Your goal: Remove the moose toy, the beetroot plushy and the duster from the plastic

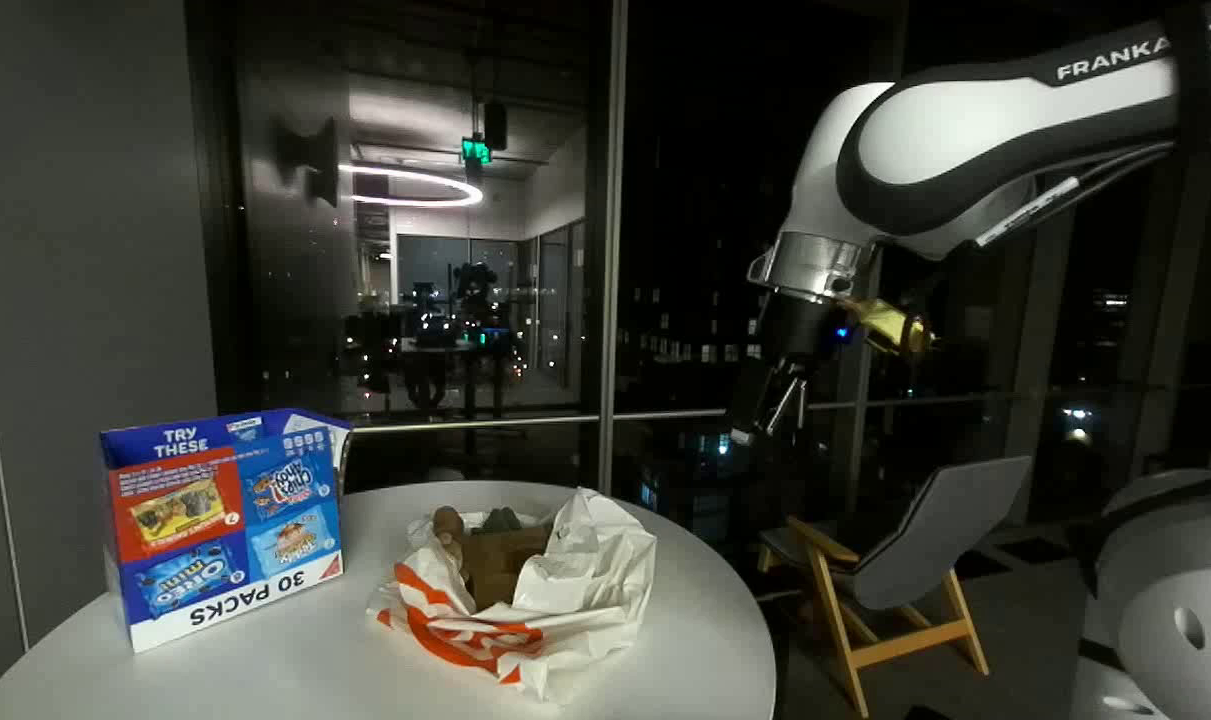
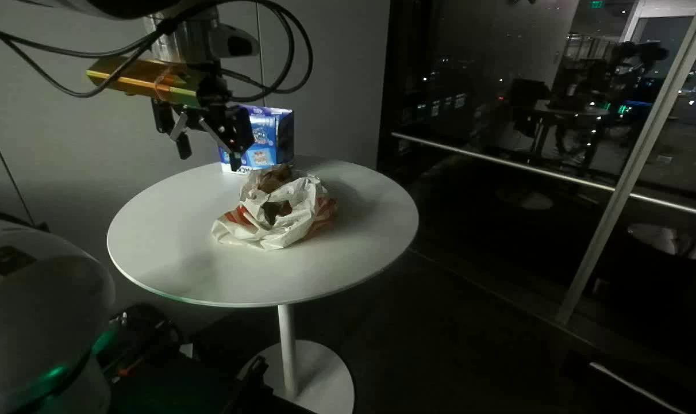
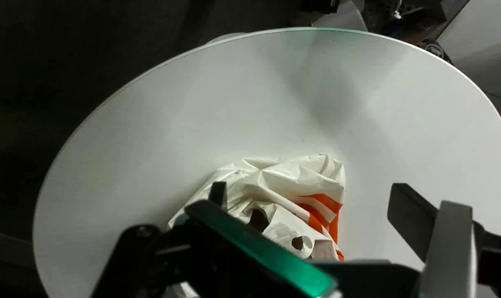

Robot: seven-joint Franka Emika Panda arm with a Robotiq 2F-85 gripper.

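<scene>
Clearly crumpled, the white bag (image 1: 550, 615) bears orange markings.

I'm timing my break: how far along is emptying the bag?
Done: no removal that I can see; something brown shows in the bag. In hand: nothing; the gripper hangs open, apart from the bag. Left: probably all three removals, though which item shows I can't tell.

The arm (image 1: 940, 150) holds its hand (image 2: 209, 155) downward (fingers (image 3: 412, 219) apart).
</scene>
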